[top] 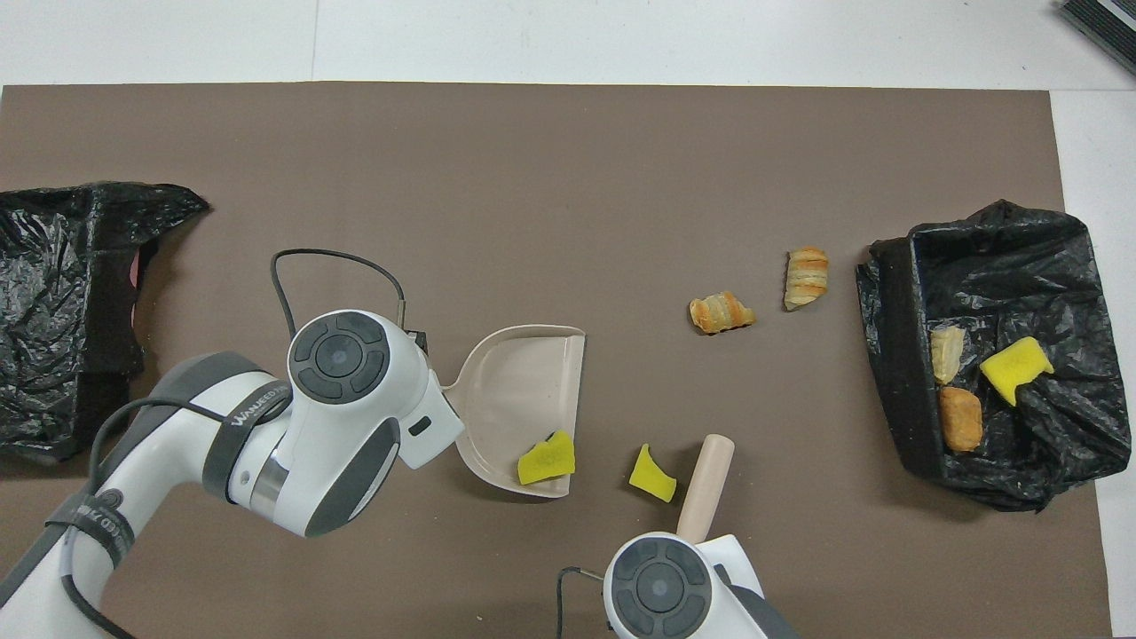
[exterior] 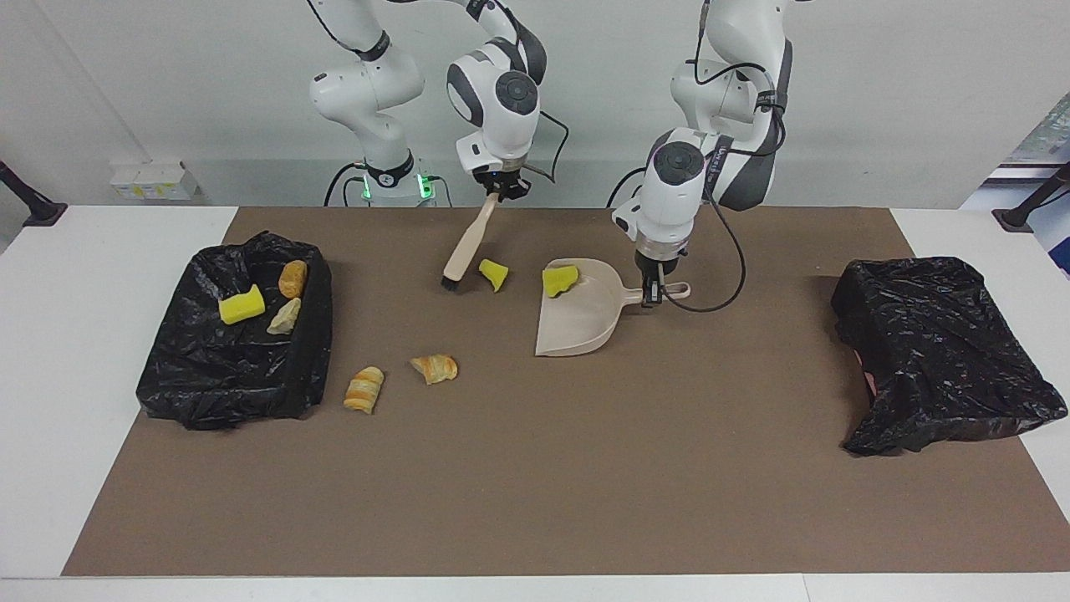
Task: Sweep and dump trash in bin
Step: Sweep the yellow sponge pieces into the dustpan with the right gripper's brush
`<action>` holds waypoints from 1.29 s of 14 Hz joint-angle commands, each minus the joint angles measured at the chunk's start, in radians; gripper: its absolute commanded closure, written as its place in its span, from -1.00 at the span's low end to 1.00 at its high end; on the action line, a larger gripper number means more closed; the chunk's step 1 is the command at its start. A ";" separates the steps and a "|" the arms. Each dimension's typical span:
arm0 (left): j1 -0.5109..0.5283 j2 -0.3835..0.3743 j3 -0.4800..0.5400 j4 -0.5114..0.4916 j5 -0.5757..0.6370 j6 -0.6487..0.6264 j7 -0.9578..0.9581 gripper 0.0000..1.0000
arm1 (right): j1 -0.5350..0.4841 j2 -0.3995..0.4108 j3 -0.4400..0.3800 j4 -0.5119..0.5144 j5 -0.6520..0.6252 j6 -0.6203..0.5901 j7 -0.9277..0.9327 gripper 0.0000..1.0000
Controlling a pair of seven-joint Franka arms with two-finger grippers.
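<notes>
From overhead, my left arm's own wrist housing covers my left gripper (exterior: 651,294) and the handle of the dustpan (top: 524,399), so the grip shows only in the facing view. My right gripper (exterior: 498,191) is likewise buried under its wrist at the bottom edge, which cuts that arm off. The brush (exterior: 464,248) shows overhead only as a handle; its bristles are hidden. The covered bin (top: 62,311) runs off the frame's edge, its contents unseen.
</notes>
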 commanded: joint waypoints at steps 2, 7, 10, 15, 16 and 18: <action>-0.027 -0.042 0.012 -0.051 0.006 0.002 -0.036 1.00 | -0.005 0.144 0.001 0.055 0.013 0.179 -0.095 1.00; -0.026 -0.056 0.012 -0.080 0.006 0.022 -0.073 1.00 | -0.019 0.313 0.001 0.308 0.017 0.196 -0.175 1.00; -0.015 -0.056 0.010 -0.083 0.006 0.034 -0.115 1.00 | -0.023 0.354 0.000 0.419 0.010 0.170 -0.180 1.00; 0.012 -0.052 0.010 -0.083 0.005 0.045 -0.135 1.00 | -0.106 0.351 -0.010 0.517 -0.071 -0.023 -0.322 1.00; 0.020 -0.049 0.010 -0.080 0.003 0.045 -0.157 1.00 | -0.123 0.353 -0.010 0.520 -0.137 -0.050 -0.351 1.00; 0.035 -0.040 0.010 -0.069 0.002 0.046 -0.206 1.00 | -0.196 0.356 -0.010 0.520 -0.219 -0.086 -0.419 1.00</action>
